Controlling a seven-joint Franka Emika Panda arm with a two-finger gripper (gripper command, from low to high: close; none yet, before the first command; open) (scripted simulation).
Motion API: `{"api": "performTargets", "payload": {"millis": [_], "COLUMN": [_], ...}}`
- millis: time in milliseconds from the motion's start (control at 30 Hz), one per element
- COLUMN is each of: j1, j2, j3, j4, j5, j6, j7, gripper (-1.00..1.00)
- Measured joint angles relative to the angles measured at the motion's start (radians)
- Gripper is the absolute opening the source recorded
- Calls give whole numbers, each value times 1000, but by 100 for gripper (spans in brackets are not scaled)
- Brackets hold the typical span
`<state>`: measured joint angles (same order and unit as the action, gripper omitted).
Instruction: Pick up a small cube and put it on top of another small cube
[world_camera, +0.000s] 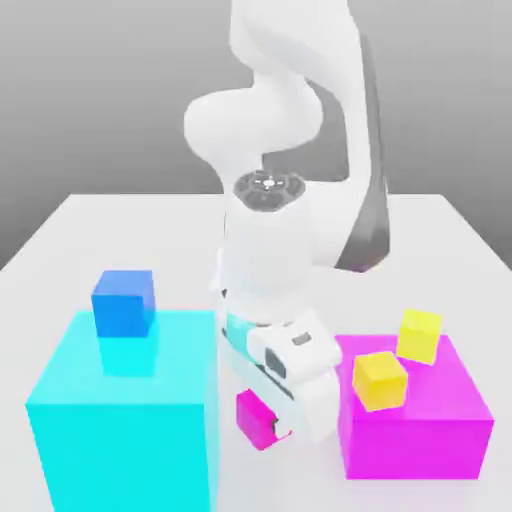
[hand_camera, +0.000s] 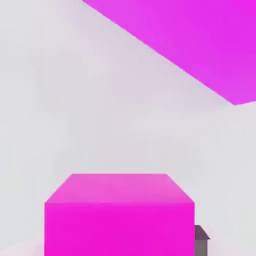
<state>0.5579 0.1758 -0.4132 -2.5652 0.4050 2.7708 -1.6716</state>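
White tabletop (world_camera: 90, 225), grey backdrop. Gripper (world_camera: 272, 425) down low beside pink block (world_camera: 415, 425), clamped on small pink cube (world_camera: 254, 418), cube tilted and off the table between cyan block (world_camera: 125, 420) and pink block. Lift straight up, keep squeeze firm, clear cyan block's edge before carrying to blue cube (world_camera: 123, 303) or yellow cubes (world_camera: 381, 380).

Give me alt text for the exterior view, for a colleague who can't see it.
A white robot arm reaches down to a small magenta cube at its hand, between a large cyan block with a small blue cube on top and a large magenta block carrying two small yellow cubes, all on a white table.
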Motion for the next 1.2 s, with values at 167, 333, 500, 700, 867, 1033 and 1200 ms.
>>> {"api": "performTargets", "payload": {"millis": [167,333,500,700,867,1033,1200], "j1": [-5,17,47,45,32,30,31], "j2": [-31,-89,-171,-261,-325,-306,-256], "j3": [94,111,111,128,149,164,161], "j4": [106,131,133,88,23,-8,-26], "j5": [146,103,-1,-196,-391,-451,-439], "j6": [-108,-218,-302,-373,-423,-329,-260], "j7": [-178,-228,-240,-200,-136,-139,-150], "gripper": [-100,-100,-100,-100,-100,-100,100]}}
